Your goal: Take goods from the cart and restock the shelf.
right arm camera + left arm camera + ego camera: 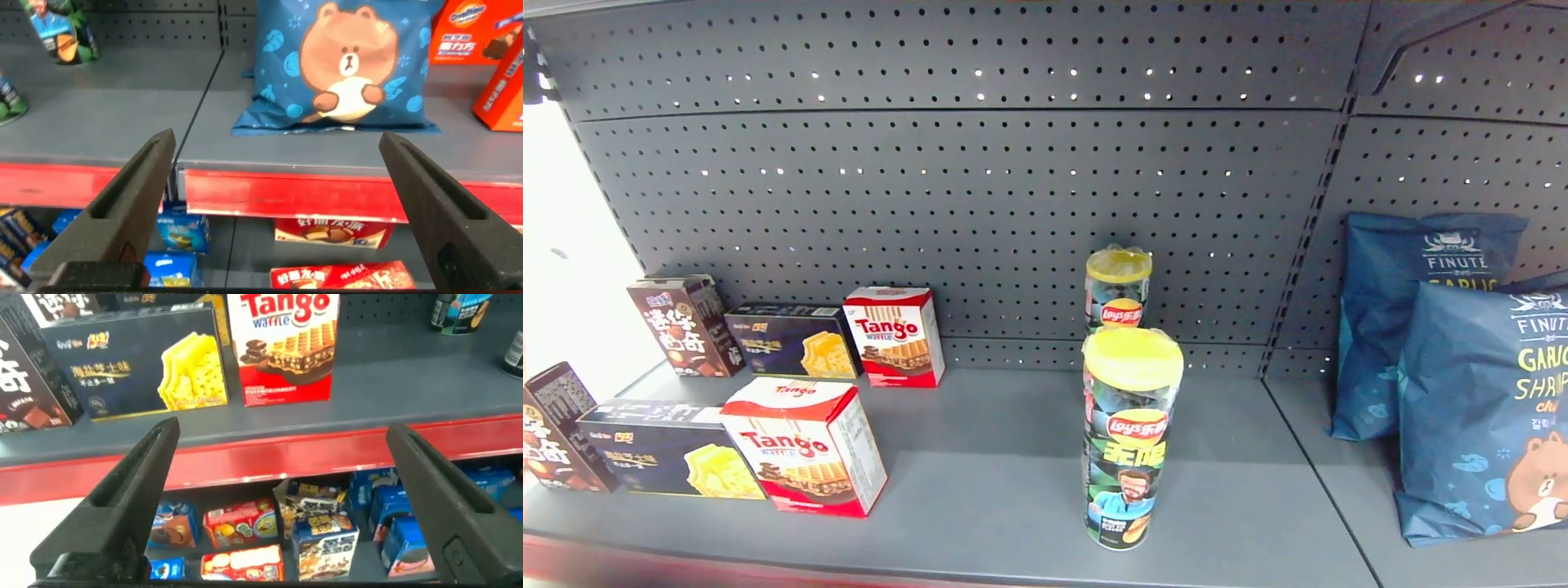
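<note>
On the grey shelf (996, 465) two yellow-lidded chip cans stand one behind the other, the front can (1127, 437) and the rear can (1117, 287). At the left stand boxes in two rows: red-and-white wafer boxes (805, 445), dark boxes with yellow wafers (670, 457) and brown chocolate boxes (682, 322). My left gripper (282, 490) is open and empty, low in front of the shelf's red edge (270, 461), below the front wafer box (282, 347). My right gripper (278, 204) is open and empty, in front of the red edge below a blue bear snack bag (343, 65).
Blue snack bags (1478, 392) lean on the right shelf section. A perforated back panel (980, 196) closes the rear. A lower shelf holds small snack boxes (319, 535) and red packs (331, 233). Orange boxes (490, 57) stand beside the bear bag. Open shelf floor lies between boxes and cans.
</note>
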{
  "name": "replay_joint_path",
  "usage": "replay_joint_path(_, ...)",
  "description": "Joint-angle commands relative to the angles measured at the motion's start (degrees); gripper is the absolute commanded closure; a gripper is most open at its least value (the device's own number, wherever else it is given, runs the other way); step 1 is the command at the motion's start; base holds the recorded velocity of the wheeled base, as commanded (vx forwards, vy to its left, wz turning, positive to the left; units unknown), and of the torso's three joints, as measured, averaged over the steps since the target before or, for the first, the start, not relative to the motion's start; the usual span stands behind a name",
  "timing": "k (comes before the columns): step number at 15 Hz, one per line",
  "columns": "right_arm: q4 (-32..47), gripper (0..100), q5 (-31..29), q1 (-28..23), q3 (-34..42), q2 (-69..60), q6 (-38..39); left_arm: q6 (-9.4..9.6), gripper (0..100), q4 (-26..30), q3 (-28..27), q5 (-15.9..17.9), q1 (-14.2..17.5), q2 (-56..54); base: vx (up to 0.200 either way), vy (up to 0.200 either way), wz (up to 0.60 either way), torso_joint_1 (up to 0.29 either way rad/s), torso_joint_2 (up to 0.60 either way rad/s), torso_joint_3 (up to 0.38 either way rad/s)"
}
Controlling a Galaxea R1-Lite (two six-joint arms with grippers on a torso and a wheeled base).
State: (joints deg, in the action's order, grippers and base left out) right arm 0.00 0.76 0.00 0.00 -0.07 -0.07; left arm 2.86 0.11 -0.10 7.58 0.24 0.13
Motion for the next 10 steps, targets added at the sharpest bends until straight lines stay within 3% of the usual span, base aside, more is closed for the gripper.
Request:
replay_joint_path(1,-0.1,0,0.0,0.0,0.0,0.1,0.0,0.30,0,0.0,0.0,0.1,0.0,0.0,0.000,0.000,0.00,0.000,0.00,0.000)
replay_joint_path(5,-0.1,0,0.3,0.0,0.0,0.1,0.0,0.30,0,0.0,0.0,0.2,0.0,0.0,0.000,0.000,0.00,0.000,0.00,0.000)
replay_joint_path(7,-0.1,0,0.4,0.0,0.0,0.1,-0.1,0.30,0,0.0,0.0,0.2,0.0,0.0,0.000,0.000,-0.60,0.002,0.00,0.000)
replay_joint_path(10,-0.1,0,0.4,0.0,0.0,0.1,0.0,0.21,0,0.0,0.0,0.2,0.0,0.0,0.000,0.000,0.00,0.000,0.00,0.000)
